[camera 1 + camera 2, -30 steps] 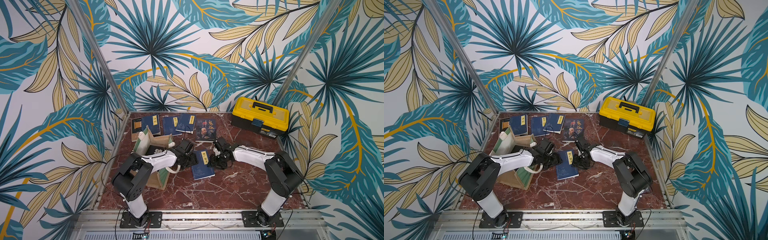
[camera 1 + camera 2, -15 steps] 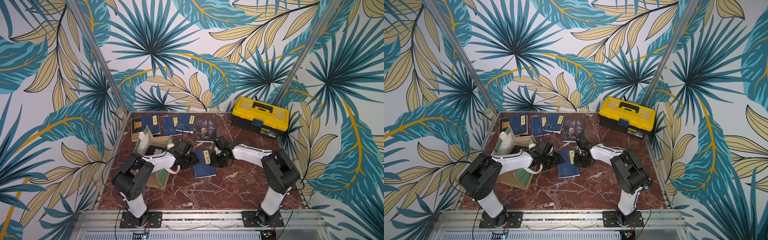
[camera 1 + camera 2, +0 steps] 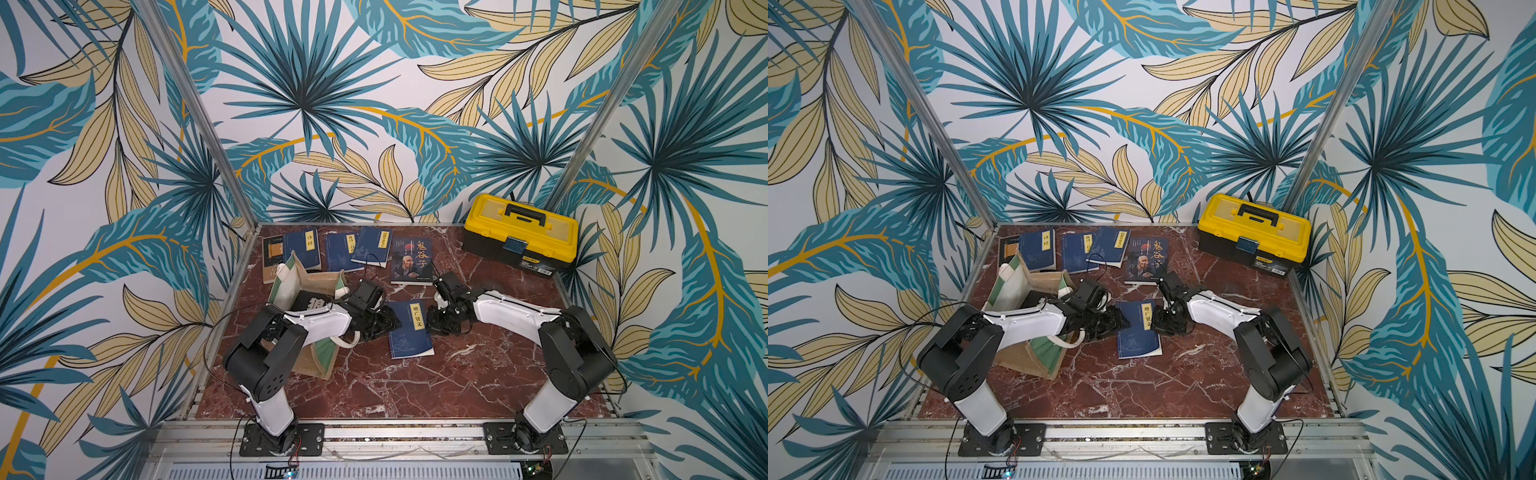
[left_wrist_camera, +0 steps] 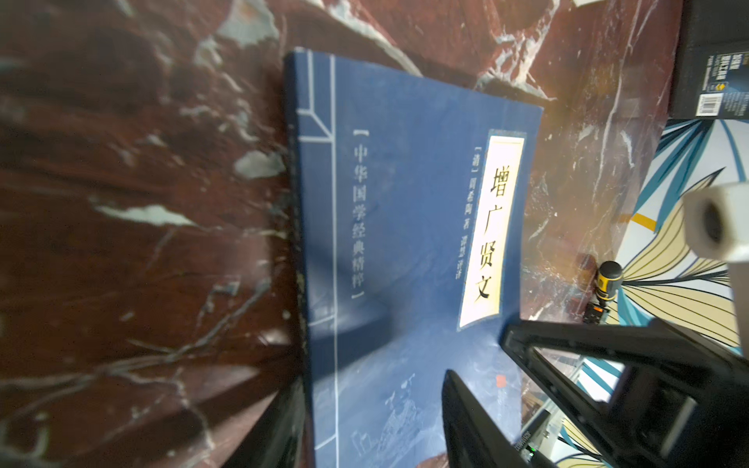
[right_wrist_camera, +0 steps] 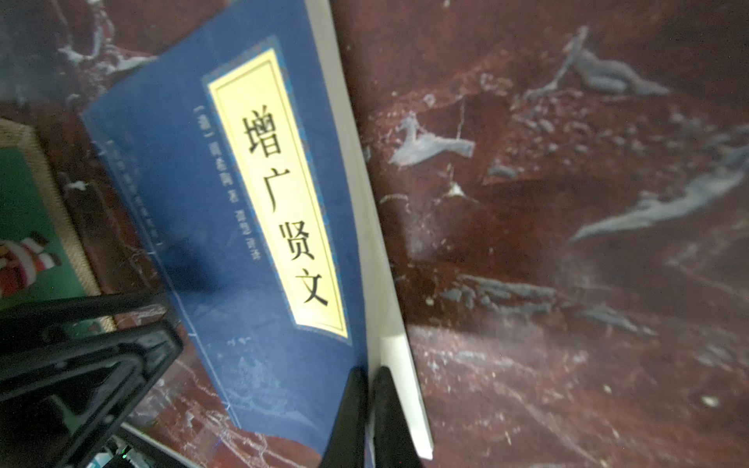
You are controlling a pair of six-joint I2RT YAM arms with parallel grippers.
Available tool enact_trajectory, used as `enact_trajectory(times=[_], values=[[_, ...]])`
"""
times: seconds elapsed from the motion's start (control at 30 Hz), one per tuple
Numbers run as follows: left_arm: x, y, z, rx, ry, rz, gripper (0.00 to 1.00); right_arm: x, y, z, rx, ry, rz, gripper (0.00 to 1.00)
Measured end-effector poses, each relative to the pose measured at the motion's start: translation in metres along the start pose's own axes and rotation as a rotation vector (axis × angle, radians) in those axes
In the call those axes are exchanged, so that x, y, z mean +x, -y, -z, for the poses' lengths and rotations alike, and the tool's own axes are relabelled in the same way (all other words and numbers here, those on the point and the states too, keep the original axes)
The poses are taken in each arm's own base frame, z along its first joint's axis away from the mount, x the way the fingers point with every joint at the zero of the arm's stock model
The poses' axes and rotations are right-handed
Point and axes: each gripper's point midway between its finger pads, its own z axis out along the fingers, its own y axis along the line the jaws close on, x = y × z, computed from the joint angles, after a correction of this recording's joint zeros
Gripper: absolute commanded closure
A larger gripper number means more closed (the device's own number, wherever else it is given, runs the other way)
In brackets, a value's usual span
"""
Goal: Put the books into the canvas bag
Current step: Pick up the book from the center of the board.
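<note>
Navy book (image 3: 409, 332) lies flat on bench (image 3: 478, 374) near bag (image 3: 284, 286). Step is likely pickup. Right tool (image 3: 434, 322) is closed at page edge; left tool (image 3: 384, 326) is open at spine. Next: raise edge, secure grip.

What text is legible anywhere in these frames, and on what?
"增广贤文": yellow label, navy book mid-table.
"中华国学经典精粹": white print, same cover.
"鬼谷子": portrait book.
"诗经": rear navy book, barely legible.
Unreadable: other rear books' labels, toolbox sticker, small author print. The black book in the bag shows one half-hidden white character.
</note>
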Motion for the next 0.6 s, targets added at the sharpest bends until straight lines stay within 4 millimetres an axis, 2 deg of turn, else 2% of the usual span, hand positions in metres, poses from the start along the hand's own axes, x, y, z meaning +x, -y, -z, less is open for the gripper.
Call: enact_trajectory(times=[0.2, 0.43, 0.6], values=[[-0.002, 0.028, 0.022, 0.085, 0.033, -0.055, 0.33, -0.007, -0.025, 0.051, -0.073, 0.092, 0.044, 1.0], [-0.009, 0.074, 0.073, 0.224, 0.134, -0.14, 0.3, -0.021, -0.059, 0.123, -0.172, 0.237, 0.109, 1.0], [-0.01, 0.103, 0.11, 0.32, 0.214, -0.198, 0.22, -0.024, -0.079, 0.171, -0.239, 0.327, 0.152, 1.0]])
